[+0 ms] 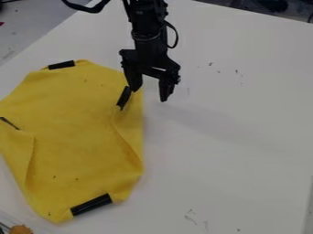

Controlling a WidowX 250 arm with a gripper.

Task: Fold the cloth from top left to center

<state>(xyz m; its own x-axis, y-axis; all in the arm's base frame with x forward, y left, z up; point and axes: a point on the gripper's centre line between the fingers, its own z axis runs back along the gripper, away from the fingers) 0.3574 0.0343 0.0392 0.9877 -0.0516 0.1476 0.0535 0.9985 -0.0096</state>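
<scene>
The gripper hangs at the upper middle of the table, by the upper right edge of the yellow cloth. It is open, its left finger over the cloth's edge and its right finger over bare white surface, with nothing held between them. The cloth lies on the left half, with black strips at its top, right, bottom and left. On its right and lower left sides, flaps lie folded inward. Just below the left finger is the right black strip.
The white table extends to the right, with small dark marks on it. An orange object sits at the bottom left corner. Dark items lie beyond the table's far edge at the top right.
</scene>
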